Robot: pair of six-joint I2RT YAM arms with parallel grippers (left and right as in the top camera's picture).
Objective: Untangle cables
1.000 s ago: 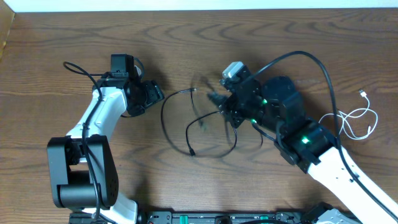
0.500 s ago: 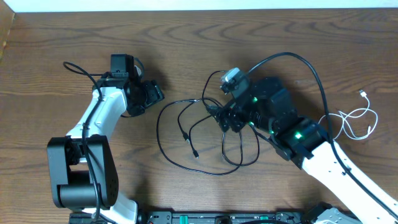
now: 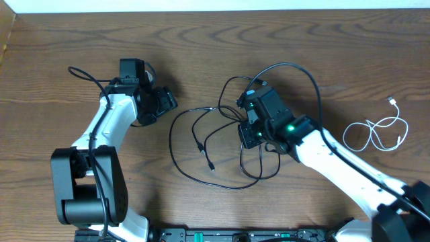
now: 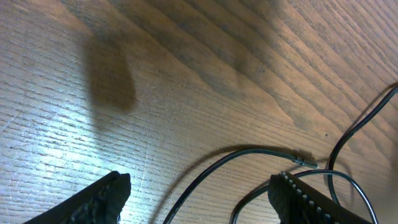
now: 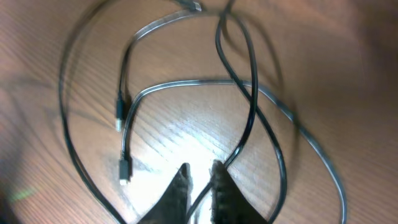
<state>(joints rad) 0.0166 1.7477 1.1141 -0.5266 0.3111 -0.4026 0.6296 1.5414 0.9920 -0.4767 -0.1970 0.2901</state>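
Observation:
Several thin black cables (image 3: 170,144) lie in overlapping loops on the wood table (image 3: 80,40), in the middle between the arms. My right gripper (image 3: 246,133) is down over the right side of the loops. In the right wrist view its fingers (image 5: 200,182) are nearly shut above the black cables (image 5: 252,99), holding none. My left gripper (image 3: 166,101) is open just left of the loops; in the left wrist view its fingers (image 4: 202,199) stand wide apart, with a cable (image 4: 249,149) on the table between them, not touching. A white cable (image 3: 379,131) lies coiled at the far right.
The right arm's thick black wire (image 3: 295,70) arches over the table behind the gripper. The left arm's base (image 3: 87,195) stands at the front left. Two small end plugs (image 5: 119,121) of the black cables lie side by side inside the loops.
My right gripper has come down from holding the cables lifted. The black cables dropped and spread into wide loops on the table. The left arm has not moved.

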